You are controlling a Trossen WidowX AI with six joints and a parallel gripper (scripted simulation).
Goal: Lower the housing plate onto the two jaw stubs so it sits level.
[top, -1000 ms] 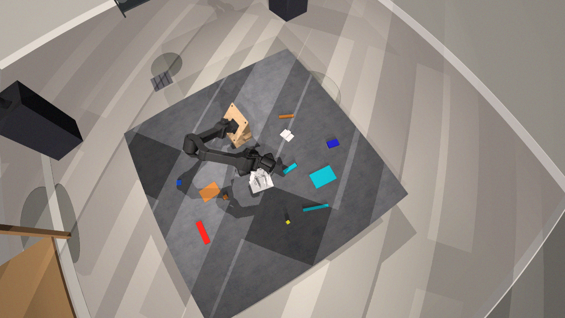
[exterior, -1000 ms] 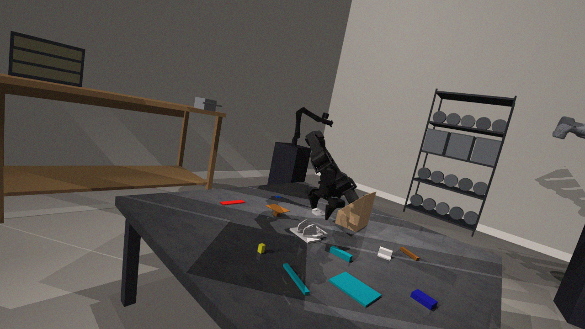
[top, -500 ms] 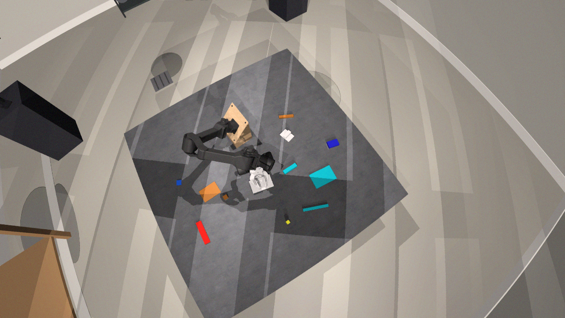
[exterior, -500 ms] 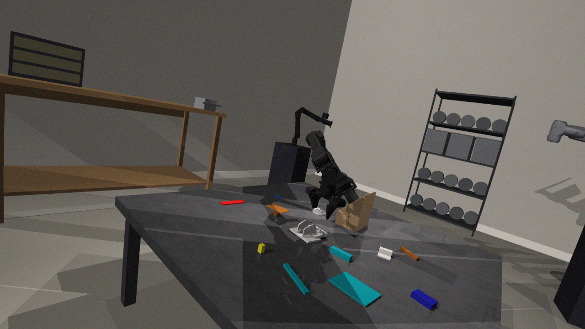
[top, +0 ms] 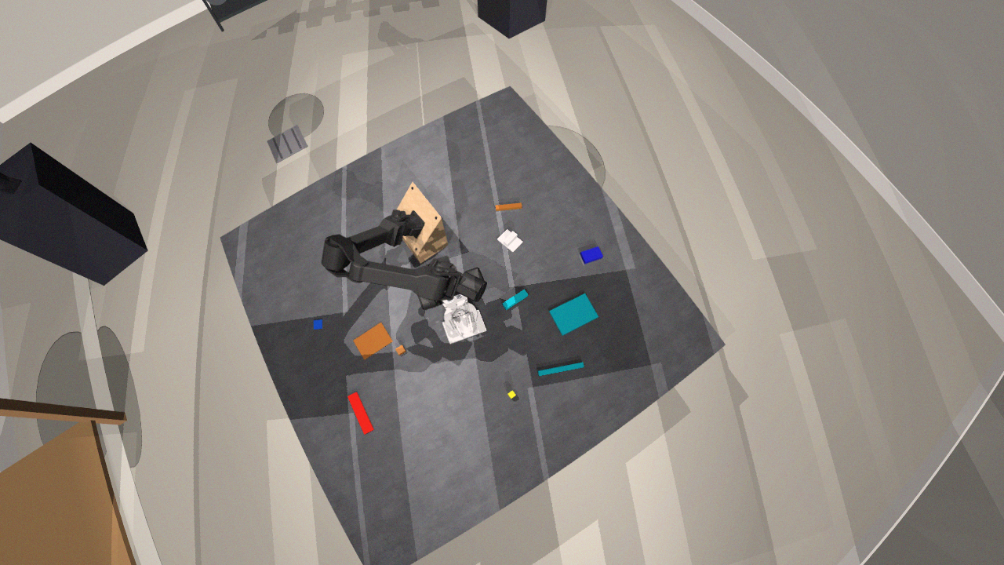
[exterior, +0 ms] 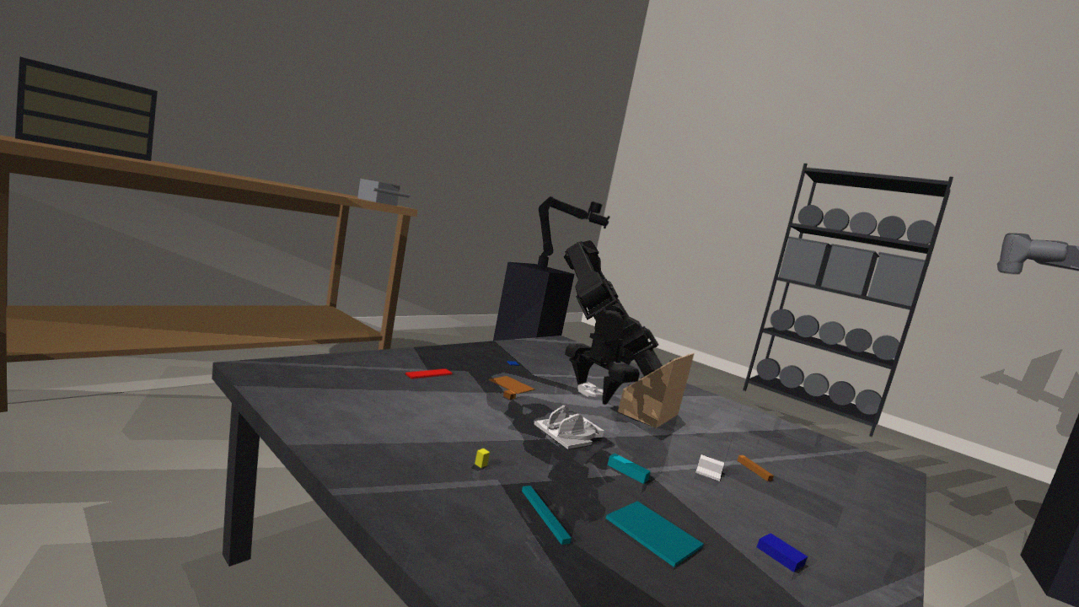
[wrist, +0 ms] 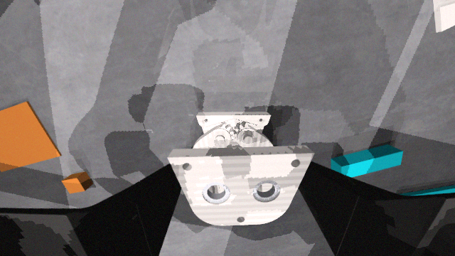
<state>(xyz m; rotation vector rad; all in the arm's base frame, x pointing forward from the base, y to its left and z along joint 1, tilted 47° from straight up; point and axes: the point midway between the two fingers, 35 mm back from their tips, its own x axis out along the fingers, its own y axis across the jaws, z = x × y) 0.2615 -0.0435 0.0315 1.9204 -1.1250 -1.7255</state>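
The white housing plate (wrist: 242, 210) (exterior: 587, 389) has two round holes. My gripper (wrist: 237, 163) (exterior: 593, 393) is shut on it, with one black finger at each side edge. The white base (top: 451, 337) (exterior: 577, 443) (wrist: 213, 118) stands on the table with the two jaws on it. The jaw stubs (wrist: 220, 139) (wrist: 248, 137) show just beyond the plate's far edge in the wrist view. In the exterior view the plate hangs above the table, behind the base and apart from it. The near part of the base is hidden by the plate in the wrist view.
A wooden wedge block (top: 428, 247) (exterior: 657, 396) stands close by the arm. A teal bar (top: 515, 299) (exterior: 629, 469) (wrist: 367, 160) lies to one side of the base; an orange plate (top: 372, 340) (wrist: 26, 136) and small orange block (top: 400, 349) (wrist: 76, 183) lie on the other.
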